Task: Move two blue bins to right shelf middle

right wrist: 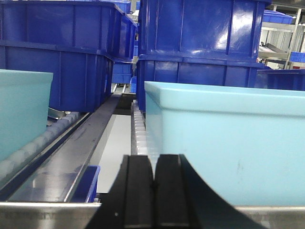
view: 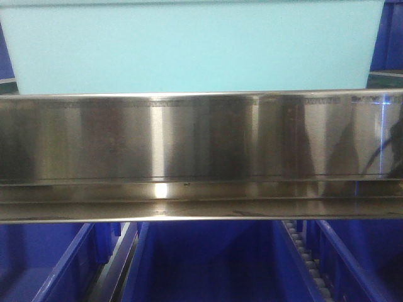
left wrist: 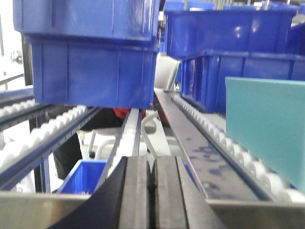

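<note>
Blue bins [left wrist: 90, 57] are stacked two high at 10 o'clock in the left wrist view, set on the shelf's roller tracks [left wrist: 43, 131]. A second blue pair [left wrist: 228, 33] is stacked at 1 o'clock, apart from the first across a narrow gap. A teal bin [left wrist: 267, 124] is cut off at 3 o'clock, seated on rollers just beside a grey divider strip [left wrist: 200, 152]. The left gripper [left wrist: 151, 191] is seen at 6 o'clock. Its black pads are pressed together with only a thin seam between them, and nothing is held.

In the front view a steel rail [view: 201, 145] is stretched across the middle. A wide teal bin [view: 189, 47] fills the frame at 12 o'clock, above the rail. Lower blue bins [view: 208, 264] are lined up from 7 to 5 o'clock under it, parted by roller strips.

In the right wrist view a teal corner [right wrist: 24, 109] is cut off at 9 o'clock. Dark blue bins [right wrist: 57, 52] are placed behind it at 11 o'clock. A taller blue stack [right wrist: 200, 43] is placed at 1 o'clock. A large teal bin [right wrist: 224, 143] is seen in front of that stack, at 4 o'clock. The right gripper [right wrist: 153, 191] is seen at 6 o'clock with its pads closed flat against each other, empty, and no bin is touched by it.
</note>
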You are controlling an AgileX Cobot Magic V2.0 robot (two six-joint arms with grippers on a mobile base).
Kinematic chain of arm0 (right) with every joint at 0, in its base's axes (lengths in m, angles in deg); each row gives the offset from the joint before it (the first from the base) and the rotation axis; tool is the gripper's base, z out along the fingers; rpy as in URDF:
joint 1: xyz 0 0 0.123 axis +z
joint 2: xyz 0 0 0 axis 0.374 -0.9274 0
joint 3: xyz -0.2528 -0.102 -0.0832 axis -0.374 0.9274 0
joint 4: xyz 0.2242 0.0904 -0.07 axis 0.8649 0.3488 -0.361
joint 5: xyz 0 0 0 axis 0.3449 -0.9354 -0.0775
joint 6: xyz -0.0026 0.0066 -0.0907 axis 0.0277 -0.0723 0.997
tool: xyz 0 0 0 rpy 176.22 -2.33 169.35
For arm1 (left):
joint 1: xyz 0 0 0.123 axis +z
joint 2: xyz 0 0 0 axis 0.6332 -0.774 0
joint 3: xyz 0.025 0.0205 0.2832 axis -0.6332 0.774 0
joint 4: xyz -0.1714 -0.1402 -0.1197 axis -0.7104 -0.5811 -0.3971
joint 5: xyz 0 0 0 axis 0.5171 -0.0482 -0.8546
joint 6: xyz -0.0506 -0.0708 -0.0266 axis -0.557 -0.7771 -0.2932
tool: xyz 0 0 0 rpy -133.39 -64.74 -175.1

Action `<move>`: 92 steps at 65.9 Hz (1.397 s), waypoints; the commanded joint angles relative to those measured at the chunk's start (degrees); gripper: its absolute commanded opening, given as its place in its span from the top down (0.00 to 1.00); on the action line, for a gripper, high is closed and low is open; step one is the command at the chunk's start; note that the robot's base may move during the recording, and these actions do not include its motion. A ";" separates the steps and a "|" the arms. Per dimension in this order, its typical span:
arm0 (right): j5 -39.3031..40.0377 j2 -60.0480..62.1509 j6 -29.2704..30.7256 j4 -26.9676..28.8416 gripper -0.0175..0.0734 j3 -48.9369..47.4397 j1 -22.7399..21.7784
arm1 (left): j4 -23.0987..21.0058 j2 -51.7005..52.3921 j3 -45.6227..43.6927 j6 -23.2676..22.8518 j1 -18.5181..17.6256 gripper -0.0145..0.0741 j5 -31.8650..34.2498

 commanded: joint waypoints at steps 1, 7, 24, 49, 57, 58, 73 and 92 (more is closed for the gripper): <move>1.67 0.17 -0.15 0.14 0.99 0.04 -0.26 | 0.22 0.25 -0.08 0.06 0.21 0.96 2.50; -3.04 0.17 -0.15 0.14 0.99 -1.59 -0.26 | -0.17 0.25 -2.06 -0.06 0.21 0.96 -0.41; -19.28 -1.21 0.61 -0.30 0.99 -18.63 -0.26 | -1.24 -2.59 -20.20 -0.18 0.21 0.96 -19.07; -24.84 -24.09 0.61 -0.39 0.99 -38.90 -0.26 | -1.24 -28.59 -44.38 -0.18 0.21 0.96 -35.56; -32.90 -31.97 0.61 -0.39 0.99 -47.04 -0.26 | -1.24 -37.16 -50.12 -0.18 0.21 0.96 -40.96; -33.71 -33.26 0.61 -0.39 0.99 -47.80 -0.26 | -1.24 -38.30 -50.58 -0.18 0.21 0.96 -41.01; -36.88 -42.72 0.61 0.26 0.99 -52.35 -0.26 | -1.24 -46.12 -51.42 -0.18 0.21 0.96 -37.61; -36.38 -45.52 0.61 8.96 0.99 -52.35 -0.26 | -4.78 -52.29 -51.42 -0.45 0.21 0.96 -34.11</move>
